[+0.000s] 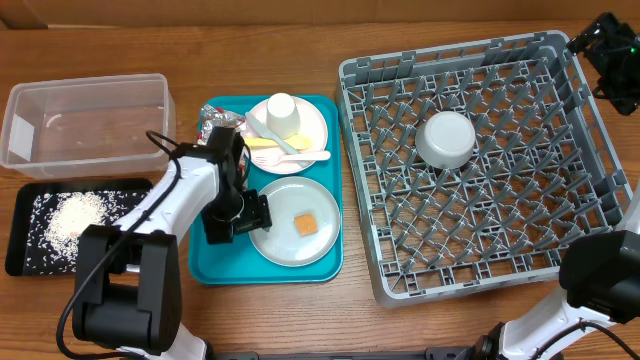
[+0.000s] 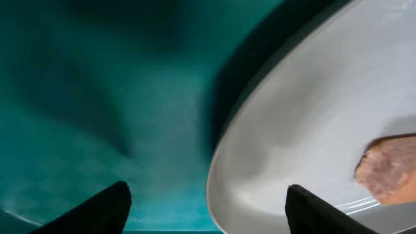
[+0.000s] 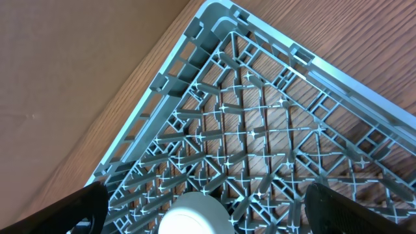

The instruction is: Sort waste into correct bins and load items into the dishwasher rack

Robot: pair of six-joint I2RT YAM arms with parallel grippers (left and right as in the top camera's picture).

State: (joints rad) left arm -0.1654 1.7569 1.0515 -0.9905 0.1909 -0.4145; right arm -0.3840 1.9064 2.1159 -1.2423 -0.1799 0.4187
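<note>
- Scanning overhead, you find a wooden table (image 1: pixel 300 320).
- Only left wrist shows left gripper (image 2: pixel 208 201) wide, straddling plate (image 2: pixel 312 117) rim.
- Right gripper (image 3: pixel 208 203): wide over dishwasher rack (image 3: pixel 260 97).

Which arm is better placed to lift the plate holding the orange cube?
Left. The left gripper, open, straddles the rim of the plate; the right gripper hangs over the dishwasher rack, far away.

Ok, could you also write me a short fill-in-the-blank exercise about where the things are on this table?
1. The small white bowl sits inside the grey ____.
2. The orange food cube rests on a round ____.
3. The loose rice lies in the ____ tray.
Missing words: dishwasher rack; plate; black.
</note>
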